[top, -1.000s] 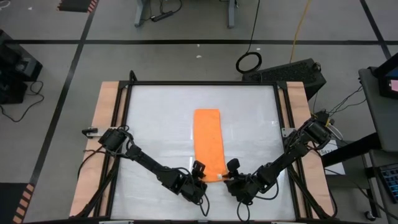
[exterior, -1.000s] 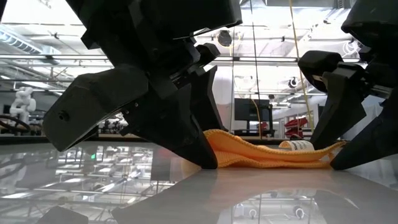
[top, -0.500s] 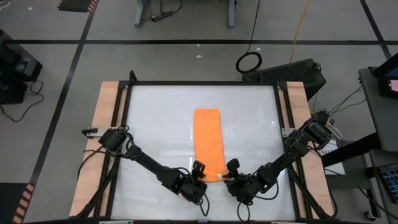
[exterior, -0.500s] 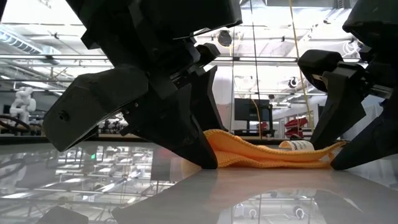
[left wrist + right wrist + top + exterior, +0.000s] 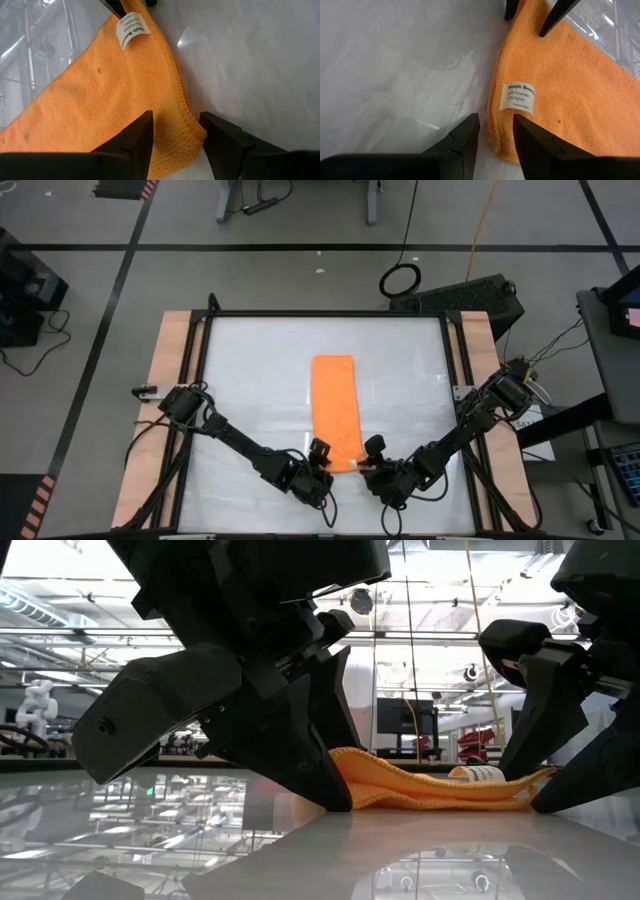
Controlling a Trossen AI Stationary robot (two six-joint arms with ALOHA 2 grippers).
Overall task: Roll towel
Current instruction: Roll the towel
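Observation:
The orange towel (image 5: 335,405) lies folded into a long narrow strip, running from the table's middle toward its near edge, flat on the white table top (image 5: 250,380). A white label (image 5: 520,97) sits by its near right corner. My left gripper (image 5: 322,463) is part open around the strip's near left corner. My right gripper (image 5: 366,460) is part open around the near right corner. In the low view the near end (image 5: 430,780) sags slightly between the two grippers. My left gripper has the towel's near left corner (image 5: 187,135) between its two open fingers, several layers at their stacked edges. The fingers slant down from the table's near side. The corner (image 5: 345,762) is raised a little; the rest lies on the table. My right gripper has the near right corner (image 5: 497,142), just beside the label, between its two open fingers, layered edges together. It slants down from the near side too. The corner (image 5: 540,775) sits slightly raised, and the cloth behind it lies flat.
A black frame (image 5: 330,315) rims the table, with wooden side strips (image 5: 165,380) outside it. Bare white surface lies left, right and beyond the towel. Cables and equipment stand on the floor around the table.

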